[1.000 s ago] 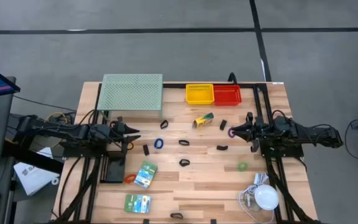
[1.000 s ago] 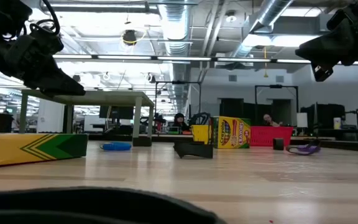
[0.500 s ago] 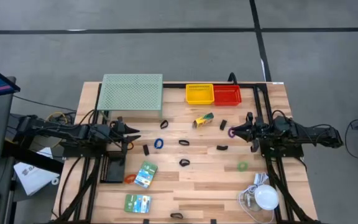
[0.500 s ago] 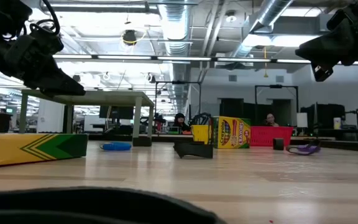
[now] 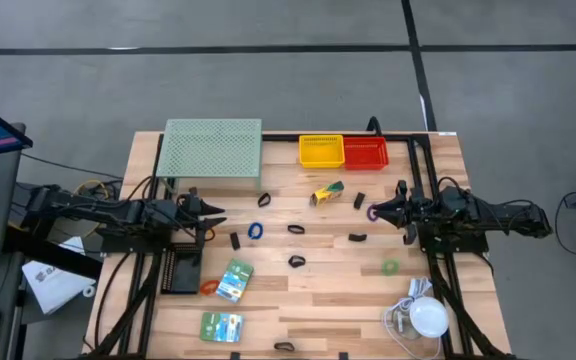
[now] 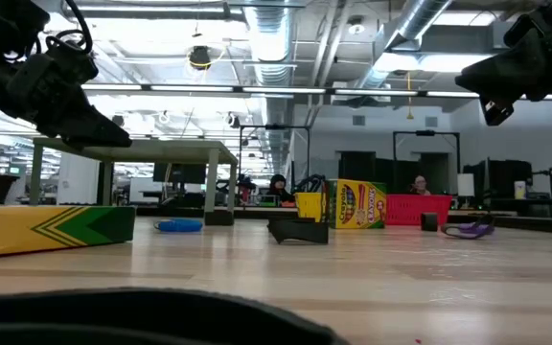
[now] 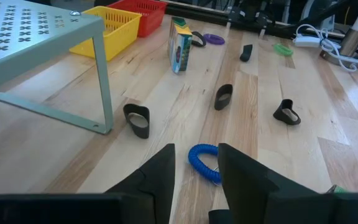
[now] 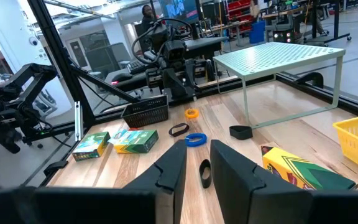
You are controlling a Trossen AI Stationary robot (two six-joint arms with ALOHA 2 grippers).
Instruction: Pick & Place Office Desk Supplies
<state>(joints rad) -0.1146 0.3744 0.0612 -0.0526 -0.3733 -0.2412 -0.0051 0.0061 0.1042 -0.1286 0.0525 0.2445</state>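
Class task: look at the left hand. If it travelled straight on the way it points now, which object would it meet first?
Most likely the blue ring: in the left wrist view it lies right ahead of the left hand, seen in the gap between its open fingers. Depth is uncertain, as the hand hangs above the table.

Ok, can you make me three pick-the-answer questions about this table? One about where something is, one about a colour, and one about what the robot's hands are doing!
1. Where is the white lamp?
A near the right arm
B under the green stand
C in the yellow basket

2. What colour is the basket touching the yellow basket?
A blue
B red
C purple

3. What is the left gripper doing?
A gripping a clip
B holding nothing above a blue ring
C pressing on the green stand

Answers: 1 A, it sits at the table's corner on that side. 2 B, seen from above. 3 B, nothing lies between the fingers.
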